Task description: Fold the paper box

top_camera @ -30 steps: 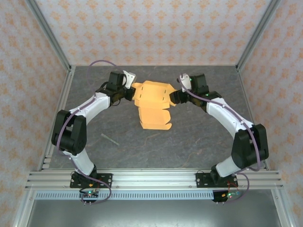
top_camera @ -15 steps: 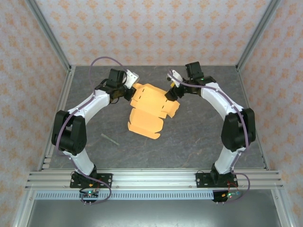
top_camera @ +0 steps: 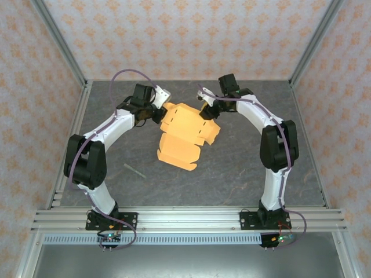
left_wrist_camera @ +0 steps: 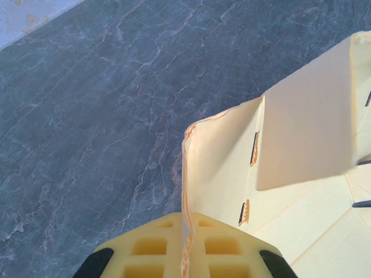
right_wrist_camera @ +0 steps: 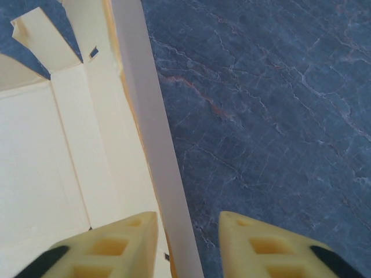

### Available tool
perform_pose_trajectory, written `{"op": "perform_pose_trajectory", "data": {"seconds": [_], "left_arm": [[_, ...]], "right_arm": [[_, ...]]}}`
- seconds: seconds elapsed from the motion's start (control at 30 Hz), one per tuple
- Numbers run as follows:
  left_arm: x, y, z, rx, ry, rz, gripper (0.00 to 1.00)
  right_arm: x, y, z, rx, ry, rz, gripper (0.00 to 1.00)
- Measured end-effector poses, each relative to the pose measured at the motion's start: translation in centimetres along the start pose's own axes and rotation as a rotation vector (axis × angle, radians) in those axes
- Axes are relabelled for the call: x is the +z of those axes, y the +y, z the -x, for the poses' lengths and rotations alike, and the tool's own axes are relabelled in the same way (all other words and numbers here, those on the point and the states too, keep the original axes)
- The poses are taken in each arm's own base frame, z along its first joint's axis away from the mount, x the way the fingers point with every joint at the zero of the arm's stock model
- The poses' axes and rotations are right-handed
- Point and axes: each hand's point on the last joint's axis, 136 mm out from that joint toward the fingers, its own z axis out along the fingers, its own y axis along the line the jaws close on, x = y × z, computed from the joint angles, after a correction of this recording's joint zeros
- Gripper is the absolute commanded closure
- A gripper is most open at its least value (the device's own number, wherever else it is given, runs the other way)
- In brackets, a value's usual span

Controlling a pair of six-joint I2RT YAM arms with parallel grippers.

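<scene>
**Inspector:** Where is the workpiece?

**Assessor:** The paper box (top_camera: pixel 184 134), an orange-yellow die-cut sheet of thin paperboard, sits partly formed at mid-counter, towards the far side, between the two arms. The counter (top_camera: pixel 249 174) is a dark grey, veined, stone-look surface.

**Inspector:** And the grippers?

**Assessor:** The left gripper (left_wrist_camera: pixel 184 246) is clamped on the sheet's raised left edge, with the board pinched between its fingers. The right gripper (right_wrist_camera: pixel 186 229) has its fingers apart and straddles the upright right-hand flap (right_wrist_camera: pixel 148 127). There is a gap on the flap's outer side, so nothing is gripped there.

**Inspector:** How should the step in hand be done?

**Assessor:** In my judgement the step is raising the right wall. The right gripper should close squarely on the flap, low and near its crease. It should then turn the flap along the scored line while the left gripper anchors the sheet. Any twist risks buckling the board or tearing it at the cuts.

**Inspector:** What about materials?

**Assessor:** The board is matte and smooth, stiff enough to stand, and paler on its inner face. There are narrow slots (left_wrist_camera: pixel 254 149) in the left wall and notched tabs (right_wrist_camera: pixel 43 40) at the far corner. The counter looks slick, so the sheet would probably slide.
</scene>
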Motion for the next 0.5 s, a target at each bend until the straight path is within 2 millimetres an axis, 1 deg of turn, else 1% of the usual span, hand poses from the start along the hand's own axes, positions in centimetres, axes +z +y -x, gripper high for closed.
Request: {"op": "perform_pose_trajectory", "data": {"seconds": [0.2, 0.37, 0.5], "left_arm": [[-0.01, -0.08, -0.01, 0.0, 0.0, -0.005, 1.0], [-0.03, -0.11, -0.06, -0.001, 0.004, -0.006, 1.0], [-0.08, -0.11, -0.02, -0.002, 0.007, -0.007, 1.0]], "right_arm": [[1.11, 0.58, -0.24, -0.032, 0.038, -0.004, 0.8], [1.2, 0.35, -0.53, -0.033, 0.055, -0.019, 0.8], [1.19, 0.18, -0.65, -0.034, 0.062, -0.029, 0.85]]}}
